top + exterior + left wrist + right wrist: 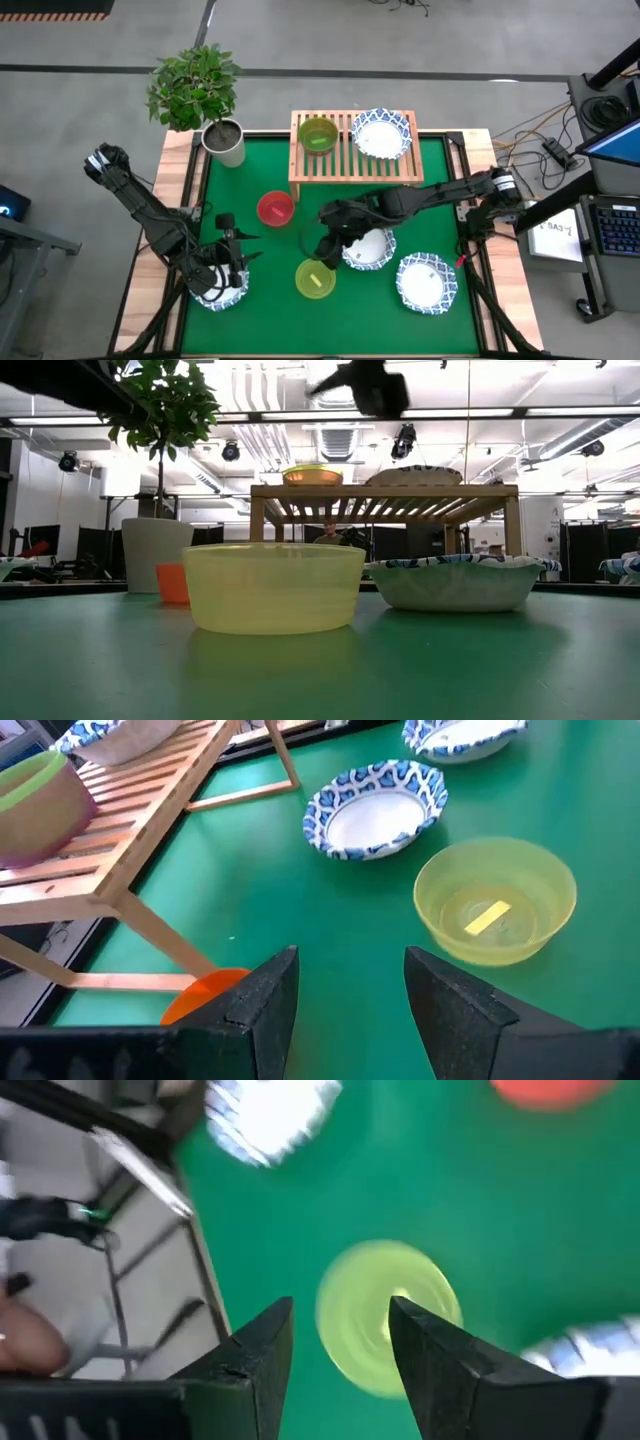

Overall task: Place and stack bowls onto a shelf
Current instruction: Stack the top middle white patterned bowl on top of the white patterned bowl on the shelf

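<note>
The light-wood shelf (pixel 350 170) stands at the table's far edge. On its slats sit a green bowl (pixel 317 135), nested in a purple one (pixel 40 825), and a blue-rimmed white bowl (pixel 381 133). On the green mat rest a red bowl (pixel 275 208), a yellow-green bowl (pixel 315 279) and three more white bowls (pixel 372 252) (pixel 426 282) (pixel 215 298). My right gripper (pixel 328 247) hovers open over the yellow-green bowl's (pixel 385 1315) far side. My left gripper (pixel 232 262) is open above the white bowl at the near left.
A grey pot with a leafy plant (pixel 225 143) stands at the far left corner beside the shelf. The right arm (pixel 430 195) reaches across the mat in front of the shelf. Bare mat lies along the near edge (pixel 350 330).
</note>
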`<state>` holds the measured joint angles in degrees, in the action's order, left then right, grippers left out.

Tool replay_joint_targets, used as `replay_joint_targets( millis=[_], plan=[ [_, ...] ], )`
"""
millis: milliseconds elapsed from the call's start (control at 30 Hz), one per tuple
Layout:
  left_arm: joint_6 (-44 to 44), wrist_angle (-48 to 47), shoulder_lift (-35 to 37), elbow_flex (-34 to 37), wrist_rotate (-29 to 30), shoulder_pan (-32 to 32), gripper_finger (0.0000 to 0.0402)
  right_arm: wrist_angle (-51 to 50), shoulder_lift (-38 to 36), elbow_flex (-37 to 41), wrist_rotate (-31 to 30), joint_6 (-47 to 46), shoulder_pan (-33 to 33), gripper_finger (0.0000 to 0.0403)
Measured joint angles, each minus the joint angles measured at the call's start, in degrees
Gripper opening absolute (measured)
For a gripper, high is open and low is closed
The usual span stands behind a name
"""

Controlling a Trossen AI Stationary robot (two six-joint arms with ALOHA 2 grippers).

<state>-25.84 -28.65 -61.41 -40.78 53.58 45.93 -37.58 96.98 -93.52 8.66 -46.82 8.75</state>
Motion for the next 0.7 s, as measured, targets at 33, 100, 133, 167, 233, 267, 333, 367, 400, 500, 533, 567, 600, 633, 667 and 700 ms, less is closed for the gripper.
replay_joint_targets(
  millis=[33,100,133,167,233,267,333,367,400,500,533,567,600,633,667,700],
  plan=[
    [0.0,0.0,0.0,-0.4,0.0,0.0,0.0166,-3.1,0.7,-1.0,1.2,-0.7,-0.3,0.0157],
    [-0.2,0.0,0.0,-1.2,0.0,0.0,0.0166,-9.6,2.1,-3.1,4.2,-2.2,-0.4,0.0157],
    [-0.2,0.0,-0.1,-1.6,0.0,0.0,0.0166,-12.8,2.9,-4.2,5.9,-2.3,-0.1,0.0157],
    [-0.2,0.1,-0.1,-2.1,0.0,0.0,0.0166,-16.1,3.5,-5.2,7.0,-2.0,0.5,0.0157],
    [-0.2,0.2,-0.4,-2.8,0.0,0.0,0.0166,-23.1,4.9,-6.7,7.0,-1.2,2.3,0.0156],
    [-0.2,0.1,-0.5,-3.1,-0.1,0.0,0.0166,-26.1,5.4,-7.0,5.9,-0.7,3.4,0.0156],
    [-0.2,0.2,-0.8,-3.6,-0.1,0.0,0.0166,-30.8,6.4,-7.0,3.4,0.2,5.2,0.0155],
    [-0.2,0.2,-0.9,-3.7,-0.1,0.0,0.0166,-32.3,6.8,-7.0,2.0,0.2,6.1,0.0156],
    [-0.1,0.1,-1.0,-3.7,-0.1,0.0,0.0166,-33.3,7.3,-7.0,1.2,0.4,7.0,0.0157],
    [0.0,0.1,-1.1,-3.8,-0.1,0.0,0.0166,-33.9,9.0,-7.0,-0.7,4.9,10.0,0.0162],
    [0.1,0.1,-1.1,-3.8,-0.1,0.0,0.0166,-33.7,9.6,-7.0,-1.4,7.5,11.4,0.0163],
    [0.2,0.1,-1.1,-3.8,-0.1,0.0,0.0166,-33.7,10.1,-7.0,-2.6,10.3,12.9,0.0164],
    [0.2,0.1,-1.1,-3.8,-0.1,0.0,0.0166,-33.8,10.7,-7.0,-4.5,12.6,14.3,0.0164],
    [0.3,0.1,-1.1,-3.8,-0.1,0.0,0.0166,-33.8,11.4,-7.0,-7.0,14.3,15.8,0.0164],
    [0.2,0.1,-1.1,-3.8,-0.1,0.0,0.0166,-34.0,11.9,-7.0,-9.5,15.5,17.1,0.0164],
    [0.3,0.1,-1.1,-3.8,-0.1,0.0,0.0166,-34.2,12.5,-7.0,-11.8,16.8,18.3,0.0164]
  ],
)
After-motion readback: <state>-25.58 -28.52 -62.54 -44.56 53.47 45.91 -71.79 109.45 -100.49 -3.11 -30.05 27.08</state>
